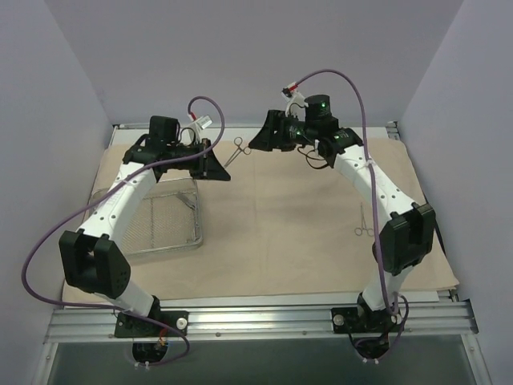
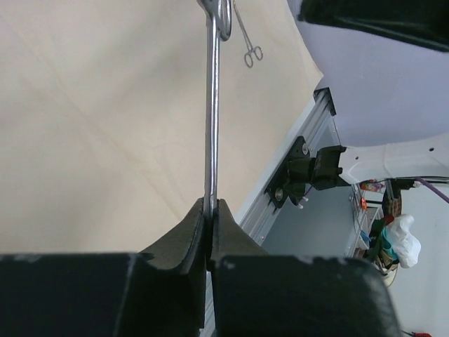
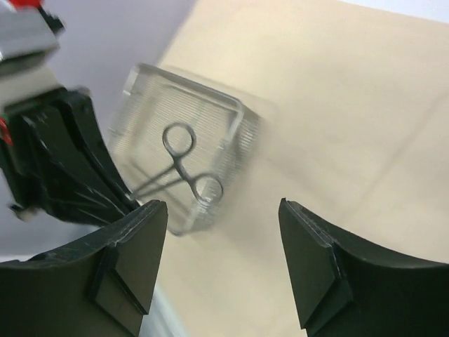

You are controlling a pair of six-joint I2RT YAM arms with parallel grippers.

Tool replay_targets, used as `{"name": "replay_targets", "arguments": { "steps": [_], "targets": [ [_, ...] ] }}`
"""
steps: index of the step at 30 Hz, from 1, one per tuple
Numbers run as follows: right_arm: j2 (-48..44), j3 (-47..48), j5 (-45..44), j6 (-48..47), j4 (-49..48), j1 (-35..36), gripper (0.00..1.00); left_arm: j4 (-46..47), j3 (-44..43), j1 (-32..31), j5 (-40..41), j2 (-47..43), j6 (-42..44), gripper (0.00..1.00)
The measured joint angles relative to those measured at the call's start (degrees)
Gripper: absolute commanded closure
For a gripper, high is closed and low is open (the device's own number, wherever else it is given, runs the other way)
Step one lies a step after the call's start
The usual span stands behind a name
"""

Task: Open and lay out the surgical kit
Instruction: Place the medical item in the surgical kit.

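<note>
The beige cloth wrap [image 1: 296, 216] lies spread flat over the table. The silver wire-mesh tray [image 1: 164, 220] stands on its left part. My left gripper [image 1: 222, 166] is shut on a thin ring-handled instrument [image 1: 237, 149] and holds it in the air above the far middle of the cloth. In the left wrist view the gripper [image 2: 210, 205] clamps the instrument's shaft [image 2: 212, 105]. My right gripper [image 1: 253, 144] is open and empty, just right of the ring handles [image 3: 184, 165]. A second instrument [image 1: 365, 222] lies on the cloth at the right and also shows in the left wrist view [image 2: 249, 43].
Grey walls close in the back and both sides. An aluminium rail [image 1: 264, 313] runs along the near edge with both arm bases on it. The mesh tray [image 3: 210, 112] shows blurred behind the held instrument in the right wrist view.
</note>
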State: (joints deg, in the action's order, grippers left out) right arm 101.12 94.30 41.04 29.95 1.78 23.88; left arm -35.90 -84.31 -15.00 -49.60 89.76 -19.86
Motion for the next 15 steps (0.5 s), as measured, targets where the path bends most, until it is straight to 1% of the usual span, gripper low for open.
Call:
{"name": "replay_targets", "arguments": {
  "steps": [1, 3, 5, 6, 7, 9, 10, 12, 13, 15],
  "targets": [
    [-0.98, 0.57, -1.62, -4.46, 3.67, 0.24, 0.37, -1.11, -0.09, 0.02, 0.17, 0.07, 0.85, 0.98],
    [-3.21, 1.01, -5.49, -13.03, 10.29, 1.64, 0.37, -3.19, -0.11, 0.04, 0.26, 0.48, 2.14, 0.98],
    [-5.31, 1.07, -9.53, -22.08, 15.45, 4.76, 0.37, -5.31, -0.17, -0.02, 0.26, 1.09, 3.39, 0.98],
    [-6.36, 0.79, -11.76, -26.71, 17.05, 7.17, 0.37, -6.47, -0.17, -0.13, 0.31, 1.53, 4.13, 0.98],
    [-7.98, -0.39, -14.4, -31.52, 17.51, 10.21, 0.33, -7.45, -0.17, -0.22, 0.28, 1.95, 4.7, 0.98],
    [-11.8, -4.42, -18.88, -40.54, 17.73, 16.92, 0.3, -9.27, -0.17, -0.46, 0.11, 2.67, 5.64, 0.98],
    [-14.16, -6.88, -20.79, -45.07, 17.84, 20.76, 0.32, -9.99, -0.17, -0.68, 0.02, 2.95, 6.03, 0.98],
    [-17.33, -9.44, -22.18, -51.21, 18.99, 25.18, 0.38, -11.39, -0.17, -1.25, -0.37, 3.37, 6.86, 0.98],
    [-18.18, -9.64, -22.8, -53.66, 19.85, 25.86, 0.45, -12.0, -0.17, -1.7, -0.46, 3.54, 7.15, 0.98],
    [-18.8, -9.4, -24.48, -57.92, 20.37, 25.31, 0.47, -13.07, -0.17, -3.06, -1.01, 4.07, 7.65, 0.98]
  ]
}}
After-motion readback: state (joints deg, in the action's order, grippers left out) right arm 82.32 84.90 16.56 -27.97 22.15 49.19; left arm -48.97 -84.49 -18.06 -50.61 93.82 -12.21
